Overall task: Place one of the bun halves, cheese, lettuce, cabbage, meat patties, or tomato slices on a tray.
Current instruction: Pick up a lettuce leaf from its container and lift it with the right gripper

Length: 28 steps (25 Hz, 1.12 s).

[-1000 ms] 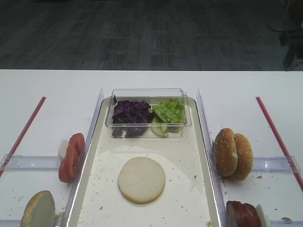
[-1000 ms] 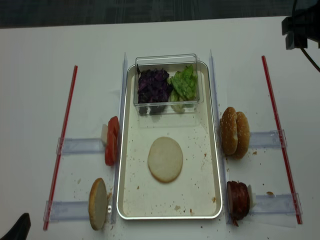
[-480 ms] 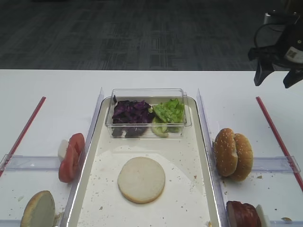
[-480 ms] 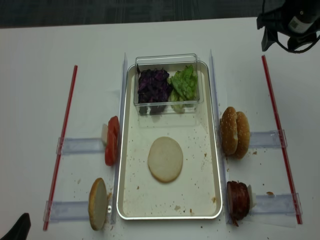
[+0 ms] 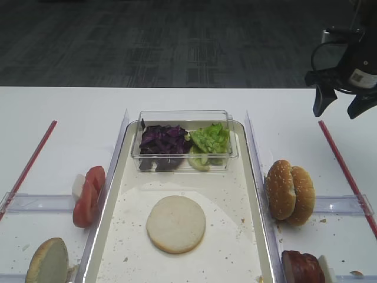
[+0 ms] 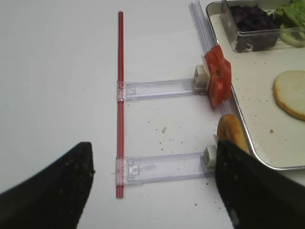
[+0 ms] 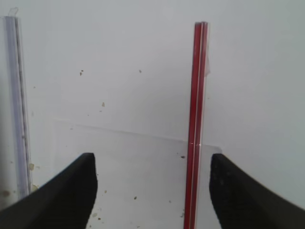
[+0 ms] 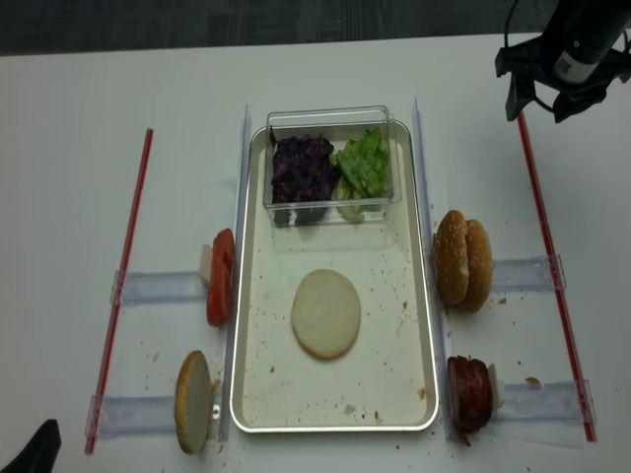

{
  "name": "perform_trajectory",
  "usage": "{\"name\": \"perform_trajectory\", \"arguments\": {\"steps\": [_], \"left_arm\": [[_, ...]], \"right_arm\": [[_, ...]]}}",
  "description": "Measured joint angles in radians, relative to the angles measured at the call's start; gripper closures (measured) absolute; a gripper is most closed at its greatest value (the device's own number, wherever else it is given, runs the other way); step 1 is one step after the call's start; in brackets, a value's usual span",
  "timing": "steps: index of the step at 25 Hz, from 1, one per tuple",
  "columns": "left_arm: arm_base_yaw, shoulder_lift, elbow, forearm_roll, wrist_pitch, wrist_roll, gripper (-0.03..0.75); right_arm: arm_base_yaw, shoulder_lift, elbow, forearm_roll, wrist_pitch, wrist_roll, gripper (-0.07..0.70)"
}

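With the right end effector (image 5: 336,104) spread wide and empty above the table (image 5: 283,112), the soft, crushable sesame bun halves (image 5: 289,191) beside the tray (image 5: 254,194) want a light grip across their edges

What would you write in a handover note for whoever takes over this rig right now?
Right gripper: open, empty, above the far right of the table beside the red strip.
Left gripper: open, empty, over the table's left side.
Done: one pale flat-faced bun half lies in the long silver-rimmed tray.
Left: seeded bun halves, brown meat patties, red tomato slices, and purple cabbage and green lettuce in the clear tub.
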<state>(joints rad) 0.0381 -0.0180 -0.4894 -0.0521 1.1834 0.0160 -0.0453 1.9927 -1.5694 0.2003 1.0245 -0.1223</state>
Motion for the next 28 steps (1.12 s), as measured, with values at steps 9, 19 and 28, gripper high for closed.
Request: {"name": "perform_trajectory", "arguments": {"steps": [9, 19, 28], "left_arm": [[0.000, 0.000, 0.000, 0.000, 0.000, 0.000, 0.223], [0.000, 0.000, 0.000, 0.000, 0.000, 0.000, 0.223], [0.000, 0.000, 0.000, 0.000, 0.000, 0.000, 0.223]], "right_arm": [[0.042, 0.000, 0.000, -0.016, 0.023, -0.022, 0.109], [0.239, 0.000, -0.006, -0.036, 0.023, -0.020, 0.111], [0.392, 0.000, -0.112, -0.023, 0.039, -0.007, 0.112]]}}
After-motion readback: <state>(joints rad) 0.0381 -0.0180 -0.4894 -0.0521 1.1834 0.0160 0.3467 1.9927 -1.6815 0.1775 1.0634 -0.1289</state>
